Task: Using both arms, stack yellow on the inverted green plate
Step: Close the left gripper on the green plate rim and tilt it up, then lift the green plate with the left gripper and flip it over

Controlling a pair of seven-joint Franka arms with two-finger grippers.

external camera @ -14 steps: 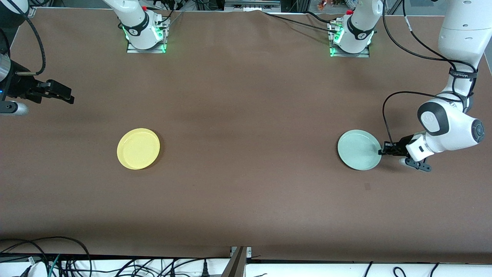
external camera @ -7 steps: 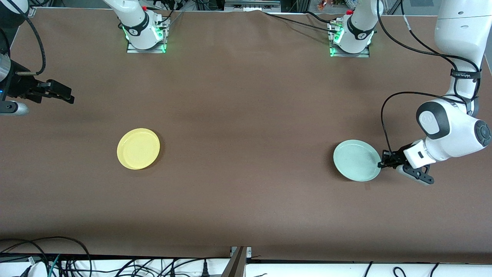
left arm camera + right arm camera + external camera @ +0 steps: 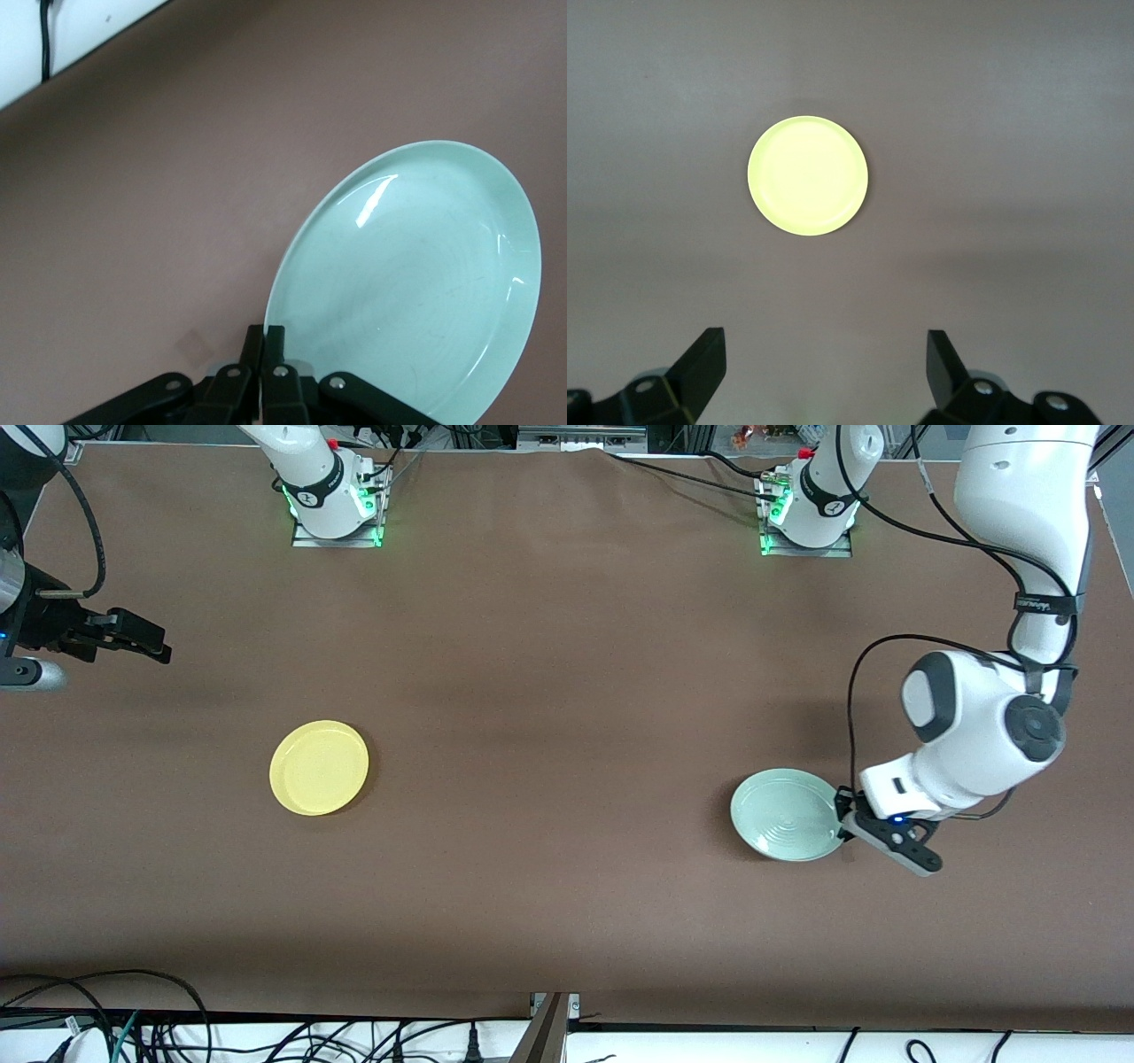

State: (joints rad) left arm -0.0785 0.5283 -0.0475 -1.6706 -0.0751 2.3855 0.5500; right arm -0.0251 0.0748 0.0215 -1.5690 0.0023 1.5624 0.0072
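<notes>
left tool (image 3: pixel 842 815) grips tilted green plate (image 3: pixel 784 815)

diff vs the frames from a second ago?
The left gripper, shut on the green plate's rim, has carried it nearer the front camera and toward the right arm's end, and tilted it: the ringed top face still faces up in the front view. The yellow plate has not moved. The right gripper stays open, waiting at its own end of the table.

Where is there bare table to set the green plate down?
Bare table spans between the yellow plate and green plate, which the shut left gripper grips. Open right gripper waits at its end.
</notes>
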